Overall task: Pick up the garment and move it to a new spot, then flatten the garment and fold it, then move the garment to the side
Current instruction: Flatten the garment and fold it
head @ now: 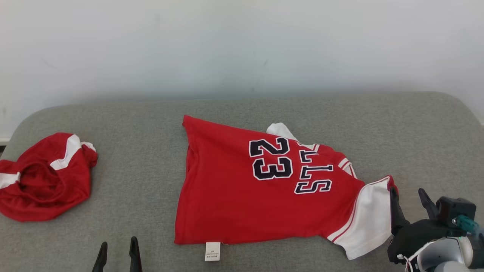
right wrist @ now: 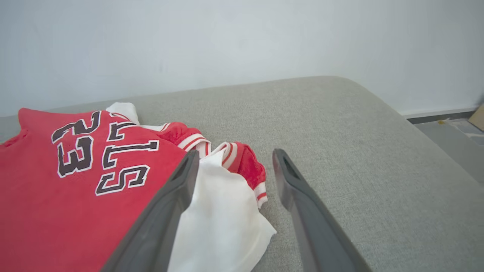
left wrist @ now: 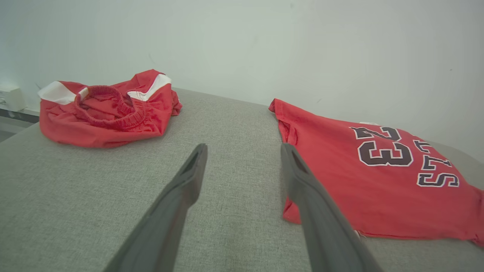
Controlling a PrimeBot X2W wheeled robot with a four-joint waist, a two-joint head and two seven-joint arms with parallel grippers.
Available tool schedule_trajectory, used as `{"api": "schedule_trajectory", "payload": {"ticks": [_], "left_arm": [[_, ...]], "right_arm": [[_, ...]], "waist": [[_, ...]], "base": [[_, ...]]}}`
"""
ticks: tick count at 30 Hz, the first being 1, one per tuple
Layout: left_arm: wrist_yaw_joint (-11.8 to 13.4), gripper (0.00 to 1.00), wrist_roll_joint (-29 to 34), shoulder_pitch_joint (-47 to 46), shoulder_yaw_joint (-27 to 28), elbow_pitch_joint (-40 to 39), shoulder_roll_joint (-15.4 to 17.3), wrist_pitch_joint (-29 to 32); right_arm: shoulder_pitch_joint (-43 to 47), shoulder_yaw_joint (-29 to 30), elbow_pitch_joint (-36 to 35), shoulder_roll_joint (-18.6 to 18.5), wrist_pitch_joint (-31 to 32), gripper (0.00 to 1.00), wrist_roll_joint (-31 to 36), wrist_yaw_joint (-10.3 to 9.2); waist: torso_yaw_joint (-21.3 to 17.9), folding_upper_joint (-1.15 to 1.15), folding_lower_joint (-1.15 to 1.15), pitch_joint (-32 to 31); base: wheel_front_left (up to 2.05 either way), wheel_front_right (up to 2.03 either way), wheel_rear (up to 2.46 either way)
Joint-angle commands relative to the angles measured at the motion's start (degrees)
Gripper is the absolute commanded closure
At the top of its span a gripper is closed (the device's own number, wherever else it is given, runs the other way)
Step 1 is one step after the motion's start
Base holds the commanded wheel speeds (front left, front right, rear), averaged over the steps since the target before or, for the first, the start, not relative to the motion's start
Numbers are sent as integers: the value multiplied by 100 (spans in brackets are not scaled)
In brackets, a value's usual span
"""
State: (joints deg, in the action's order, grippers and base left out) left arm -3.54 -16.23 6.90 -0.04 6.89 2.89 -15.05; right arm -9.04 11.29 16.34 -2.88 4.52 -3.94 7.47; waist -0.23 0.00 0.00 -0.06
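1. The left gripper (head: 117,250) holds its two long dark fingers spread apart. Nothing sits between them, and plain upholstery fills the gap in its wrist view.
2. The right gripper (head: 407,194) also stands with its jaws parted and pinches nothing. Its fingers point up over the near right end of the garment.
3. The task's garment is a red short-sleeved jersey (head: 264,196) with white sleeves and dark "23" and letters on it. It lies spread out, mostly flat, on the wide grey fabric-covered cushion (head: 151,124), between the two sets of jaws.
4. The jersey's hem end lies to the right of the left jaws, near them but apart in the head view. In the left wrist view the right finger crosses in front of the hem corner.
5. The near white sleeve (right wrist: 223,223) lies just beside the right gripper's left finger, which covers part of it in the right wrist view. Its rumpled red-and-white striped cuff (right wrist: 249,170) sits just ahead of the gap between the jaws (whether finger and cloth touch cannot be told).
6. A small white care label (head: 212,251) sticks out from the jersey's near edge, to the right of the left jaws.
7. A crumpled pair of red shorts (head: 45,177) with white stripes and a gathered waistband lies ahead and to the left of the left jaws. It is well apart from them and from the jersey.
8. A pale bare wall (head: 242,45) rises beyond the cushion, far ahead of both grippers.
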Motion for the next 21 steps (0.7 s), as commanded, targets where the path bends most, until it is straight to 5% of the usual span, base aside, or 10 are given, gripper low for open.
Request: {"api": "schedule_trajectory", "payload": {"ticks": [1,12,21], "left_arm": [[3,0,-8,32,6,6,-1,-18],[-85,0,173,78,29,53,0,-18],[-214,0,347,190,115,205,0,-18]], "right_arm": [[73,-9,-26,-1,-48,0,-34,5],[909,-609,-811,-94,-1364,0,-97,5],[1441,-845,-912,-182,-1681,0,-83,5]], "waist": [[-64,0,0,-51],[-95,0,0,-240],[31,0,0,-430]], "base": [[0,0,0],[0,0,0],[0,0,0]]}}
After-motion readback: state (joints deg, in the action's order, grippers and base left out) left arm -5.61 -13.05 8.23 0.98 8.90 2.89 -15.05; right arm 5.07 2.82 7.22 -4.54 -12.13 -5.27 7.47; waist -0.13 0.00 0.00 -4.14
